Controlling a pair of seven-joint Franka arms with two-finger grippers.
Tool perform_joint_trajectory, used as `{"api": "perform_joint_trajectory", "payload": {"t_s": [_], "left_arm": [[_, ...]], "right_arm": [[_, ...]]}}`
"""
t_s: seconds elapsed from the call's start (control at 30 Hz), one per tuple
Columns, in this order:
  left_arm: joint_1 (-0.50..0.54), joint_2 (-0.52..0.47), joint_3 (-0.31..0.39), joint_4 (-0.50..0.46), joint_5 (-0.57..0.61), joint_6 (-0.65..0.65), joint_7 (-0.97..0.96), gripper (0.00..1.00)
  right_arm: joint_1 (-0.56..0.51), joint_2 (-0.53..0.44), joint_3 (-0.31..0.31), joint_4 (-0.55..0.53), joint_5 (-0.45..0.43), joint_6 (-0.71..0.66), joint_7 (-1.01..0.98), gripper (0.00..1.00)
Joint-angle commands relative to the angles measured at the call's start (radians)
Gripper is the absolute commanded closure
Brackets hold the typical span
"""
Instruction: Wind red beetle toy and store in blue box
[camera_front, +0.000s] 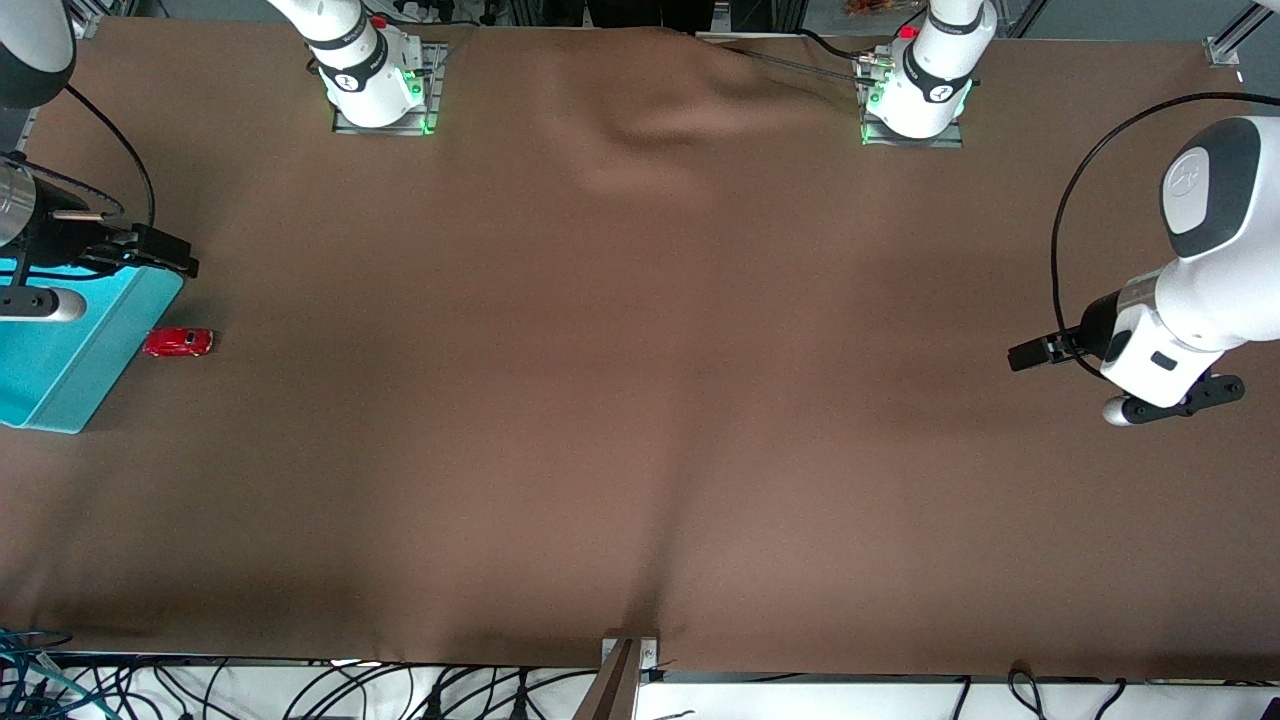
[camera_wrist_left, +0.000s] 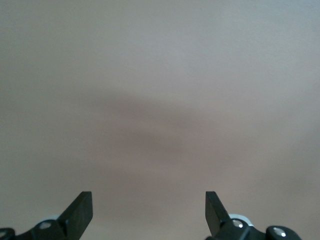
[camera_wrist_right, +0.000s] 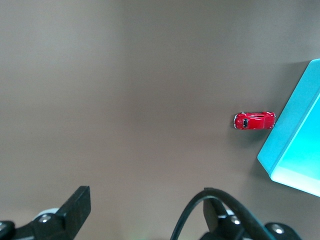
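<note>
The red beetle toy (camera_front: 178, 342) stands on the brown cloth right beside the blue box (camera_front: 70, 350), at the right arm's end of the table. The right wrist view also shows the toy (camera_wrist_right: 255, 120) next to a corner of the box (camera_wrist_right: 300, 145). My right gripper (camera_front: 40, 303) hangs over bare cloth beside the blue box, open and empty; in its wrist view (camera_wrist_right: 145, 212) a black cable crosses one finger. My left gripper (camera_front: 1175, 400) hangs over bare cloth at the left arm's end, open and empty (camera_wrist_left: 148, 212), far from the toy.
The brown cloth (camera_front: 640, 400) covers the whole table and has a raised fold (camera_front: 650, 130) between the two arm bases. Cables lie along the table edge nearest the front camera (camera_front: 300, 690).
</note>
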Motion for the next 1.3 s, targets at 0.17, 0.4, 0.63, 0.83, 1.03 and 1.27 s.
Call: {"api": "perform_joint_trajectory", "payload": {"t_s": [0.17,0.4,0.63,0.83,1.03,1.27], "left_arm": [[0.000,-0.034,-0.001,0.076,0.040,-0.040,0.085,0.00],[0.005,-0.034,0.000,0.147,0.040,-0.132,0.197,0.00],[0.011,-0.035,0.000,0.190,0.042,-0.177,0.234,0.00],[0.022,-0.044,0.008,0.219,-0.074,-0.200,0.233,0.00],[0.069,-0.044,0.008,0.245,-0.133,-0.203,0.231,0.00],[0.072,-0.049,0.006,0.248,-0.133,-0.206,0.230,0.00]], "right_arm": [[0.016,0.017,0.004,0.023,0.017,-0.012,-0.003,0.00],[0.015,0.047,-0.001,0.025,0.018,-0.014,0.000,0.00],[0.012,0.058,-0.002,0.028,0.018,-0.017,-0.001,0.00],[0.013,0.051,-0.001,0.026,0.020,-0.018,0.002,0.00],[0.010,0.047,-0.007,0.026,0.017,-0.045,-0.003,0.00],[0.007,0.046,-0.021,0.026,0.017,-0.052,-0.008,0.00]]}}
